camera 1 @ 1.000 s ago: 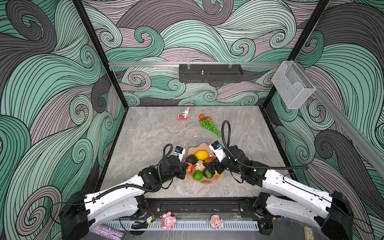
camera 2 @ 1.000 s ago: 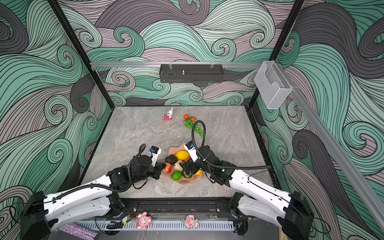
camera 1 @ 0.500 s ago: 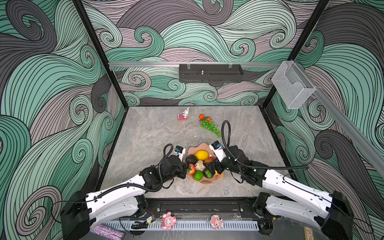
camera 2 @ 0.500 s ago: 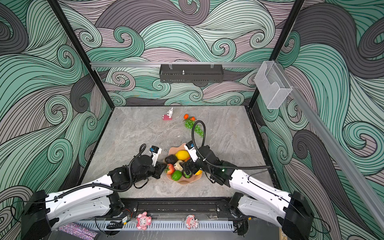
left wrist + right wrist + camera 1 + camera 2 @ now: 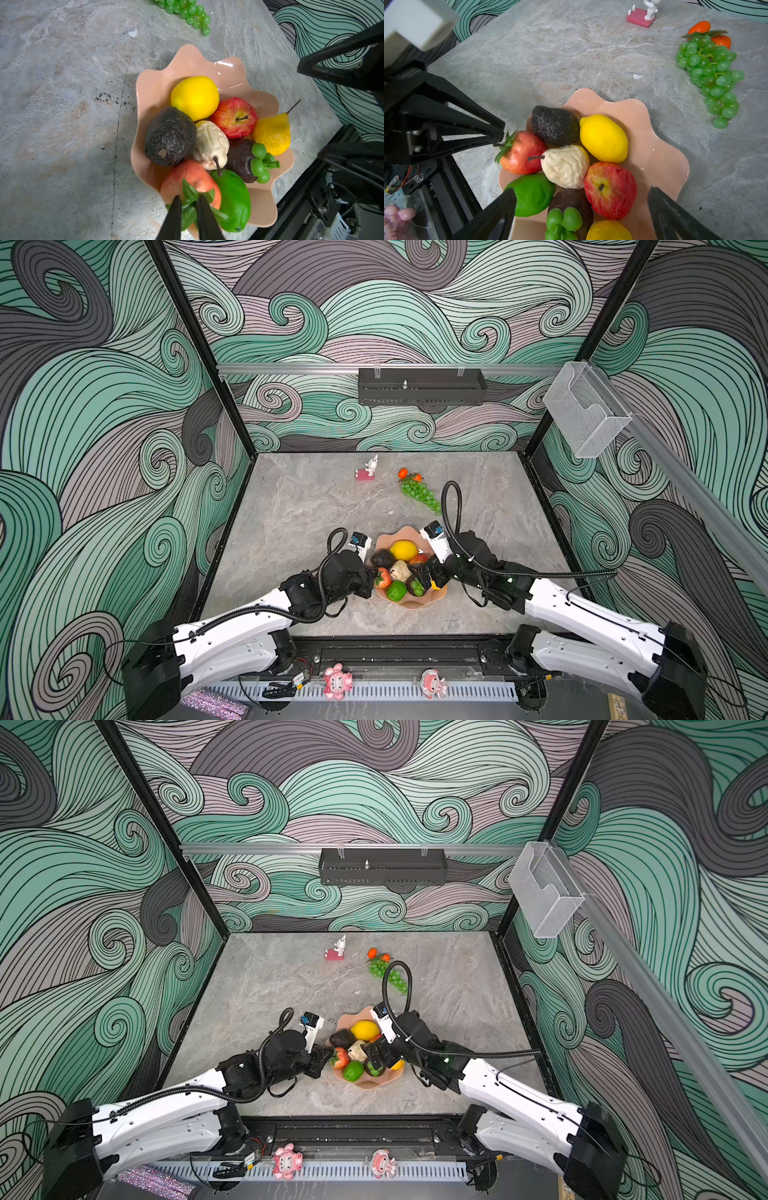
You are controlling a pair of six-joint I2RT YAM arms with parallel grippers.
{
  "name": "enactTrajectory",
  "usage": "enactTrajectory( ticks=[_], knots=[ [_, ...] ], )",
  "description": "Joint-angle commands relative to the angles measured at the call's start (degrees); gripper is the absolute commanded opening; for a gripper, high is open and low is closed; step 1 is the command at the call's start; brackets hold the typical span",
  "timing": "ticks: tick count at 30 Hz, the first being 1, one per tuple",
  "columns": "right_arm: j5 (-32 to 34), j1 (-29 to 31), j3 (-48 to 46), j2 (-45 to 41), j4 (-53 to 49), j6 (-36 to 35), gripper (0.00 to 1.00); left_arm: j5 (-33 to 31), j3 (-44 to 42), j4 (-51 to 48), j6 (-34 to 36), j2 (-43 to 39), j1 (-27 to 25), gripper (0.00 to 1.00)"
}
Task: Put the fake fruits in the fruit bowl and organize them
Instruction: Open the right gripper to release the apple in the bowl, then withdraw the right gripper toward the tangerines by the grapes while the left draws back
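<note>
Narrowly parted, the left fingers (image 5: 176,212) have the strawberry's (image 5: 193,180) green leaves in the slit between them; whether they pinch cannot be told. A second ago they were shut tight. The right fingers (image 5: 500,214) stand wide, as before, over the bowl's near side. One is on each side of the dark fruit (image 5: 571,203) with the green cap, and they hold nothing. In both top views arms, bowl and fruits lie about where they lay a second ago.

On the tabletop (image 5: 311,510) the bowl (image 5: 411,605) sits near the front edge, between the arms. The grapes (image 5: 419,493) lie loose behind it, well apart. In the bowl are the lemon (image 5: 195,97), avocado (image 5: 170,137), apple (image 5: 232,118), lime (image 5: 232,199), pear (image 5: 272,135), cream fruit (image 5: 209,143) and, at the left rim, the strawberry. Two oranges (image 5: 699,27) touch the grapes' far end; the rabbit (image 5: 641,16) stands near them.

Only the left wrist view shows the pear whole, with its stem out over the rim. The right wrist view cuts it off, and in the top views the right fingers hide most of it. The oranges and rabbit show in the right wrist and top views, not the left wrist view.
</note>
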Motion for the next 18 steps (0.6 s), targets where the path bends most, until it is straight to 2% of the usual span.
enactTrajectory(
  ticks=[1,9,15,18],
  knots=[
    [2.8,-1.9,5.1,0.6,-4.2,0.5,0.97,-5.3,4.0,-4.2,3.0,-3.6,-0.3,0.26],
    [0.8,-14.6,14.7,8.8,-9.7,3.9,0.97,-19.2,2.3,-2.5,10.9,-14.3,1.3,0.52],
    [0.8,-21.1,26.4,21.6,-13.1,4.2,0.95,-22.4,-0.8,-1.8,10.7,-19.0,4.0,0.58],
    [-1.8,-24.3,32.5,28.5,-13.3,4.8,0.91,-22.6,-3.2,-1.9,9.3,-20.4,4.7,0.62]
  ],
)
